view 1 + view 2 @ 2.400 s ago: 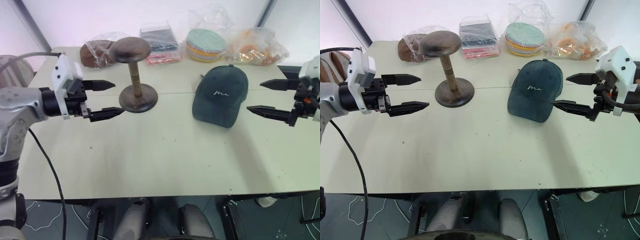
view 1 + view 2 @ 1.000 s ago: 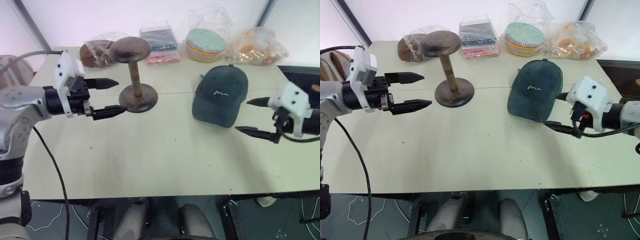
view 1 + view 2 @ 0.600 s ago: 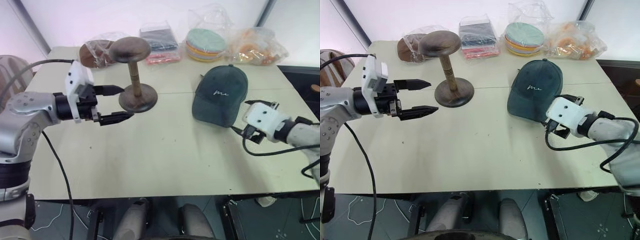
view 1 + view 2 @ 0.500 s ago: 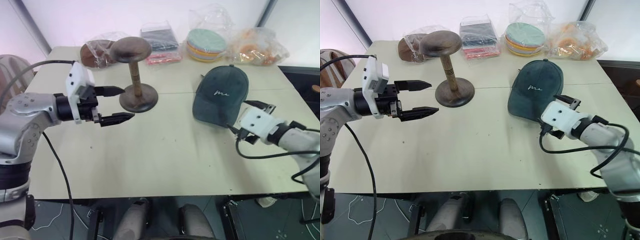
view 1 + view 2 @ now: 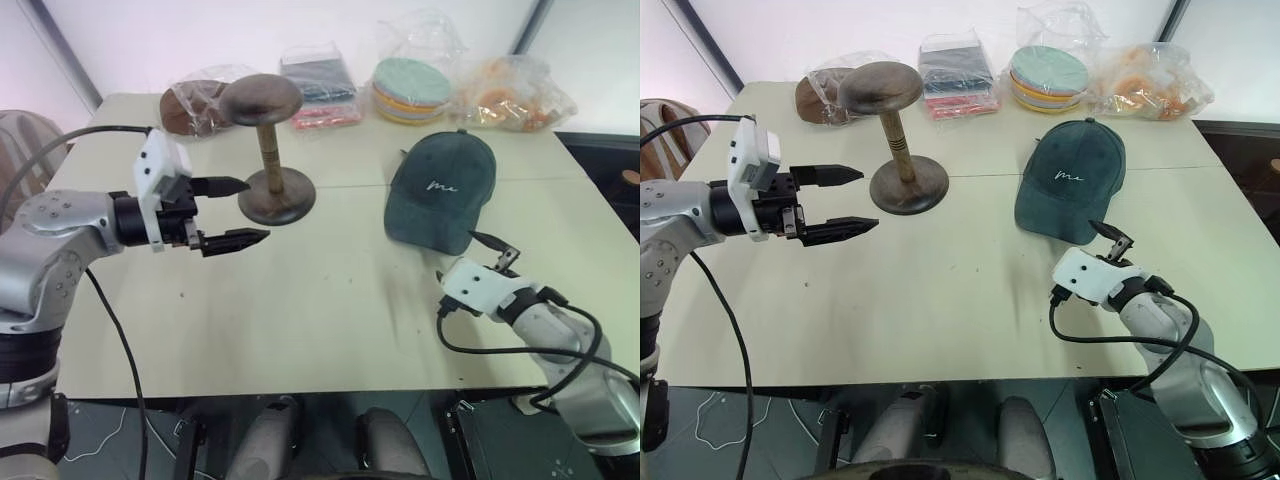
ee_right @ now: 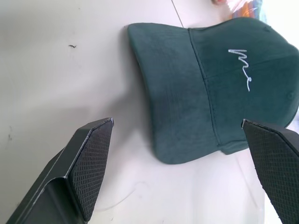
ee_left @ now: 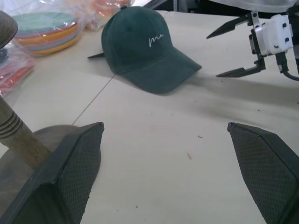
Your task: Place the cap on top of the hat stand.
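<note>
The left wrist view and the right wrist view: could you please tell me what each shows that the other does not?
Left wrist view alone: the hat stand, a stack of coloured plates, and the right gripper, jaws open, short of the cap's brim. Right wrist view alone: the cap's brim seen from close up, lying between that gripper's own fingers. Both: the cap resting on the table.

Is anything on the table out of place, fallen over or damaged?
Nothing stands out. The cap lies flat and whole on the table, brim toward the robot. The hat stand is upright on its base, its top bare. The bagged items lie in a row along the far edge.
</note>
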Robot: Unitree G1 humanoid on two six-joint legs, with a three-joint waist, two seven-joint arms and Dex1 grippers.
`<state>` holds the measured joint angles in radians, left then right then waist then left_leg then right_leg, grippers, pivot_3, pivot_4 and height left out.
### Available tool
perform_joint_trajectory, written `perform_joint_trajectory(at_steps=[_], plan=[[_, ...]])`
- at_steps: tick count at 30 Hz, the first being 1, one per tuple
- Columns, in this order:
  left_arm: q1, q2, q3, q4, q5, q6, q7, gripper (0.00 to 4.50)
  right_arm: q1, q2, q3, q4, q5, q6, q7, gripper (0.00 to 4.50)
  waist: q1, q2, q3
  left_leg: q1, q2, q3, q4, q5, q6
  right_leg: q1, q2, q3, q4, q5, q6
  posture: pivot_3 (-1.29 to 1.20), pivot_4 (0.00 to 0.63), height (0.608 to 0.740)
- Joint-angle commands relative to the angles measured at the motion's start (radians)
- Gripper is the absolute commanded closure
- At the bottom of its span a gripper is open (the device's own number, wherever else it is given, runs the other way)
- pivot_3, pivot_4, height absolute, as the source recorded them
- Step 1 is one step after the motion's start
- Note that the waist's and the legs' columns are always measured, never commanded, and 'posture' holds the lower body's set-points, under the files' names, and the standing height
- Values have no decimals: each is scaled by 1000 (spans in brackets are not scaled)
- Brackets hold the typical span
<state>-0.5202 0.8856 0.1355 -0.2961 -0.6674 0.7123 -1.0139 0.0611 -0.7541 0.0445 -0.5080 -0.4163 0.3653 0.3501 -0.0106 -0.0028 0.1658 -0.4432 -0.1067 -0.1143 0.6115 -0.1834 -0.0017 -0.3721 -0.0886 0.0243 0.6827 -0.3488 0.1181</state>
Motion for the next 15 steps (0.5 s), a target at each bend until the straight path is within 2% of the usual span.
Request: perform_joint_trajectory(at_steps=[1,15], plan=[[-27,24,45,-30,-19,3,8,38,-29,28,25,78,-84,-51,-79,0,1,0,0,0,0,0,0,0,0,0,0,0,0,0,0,0,150,740],[14,64,98,-90,-49,40,42,38,-121,120,69,325,-170,-123,-163,0,-2,-1,0,2,0,0,0,2,-4,0,1,0,0,0,0,0,150,740]])
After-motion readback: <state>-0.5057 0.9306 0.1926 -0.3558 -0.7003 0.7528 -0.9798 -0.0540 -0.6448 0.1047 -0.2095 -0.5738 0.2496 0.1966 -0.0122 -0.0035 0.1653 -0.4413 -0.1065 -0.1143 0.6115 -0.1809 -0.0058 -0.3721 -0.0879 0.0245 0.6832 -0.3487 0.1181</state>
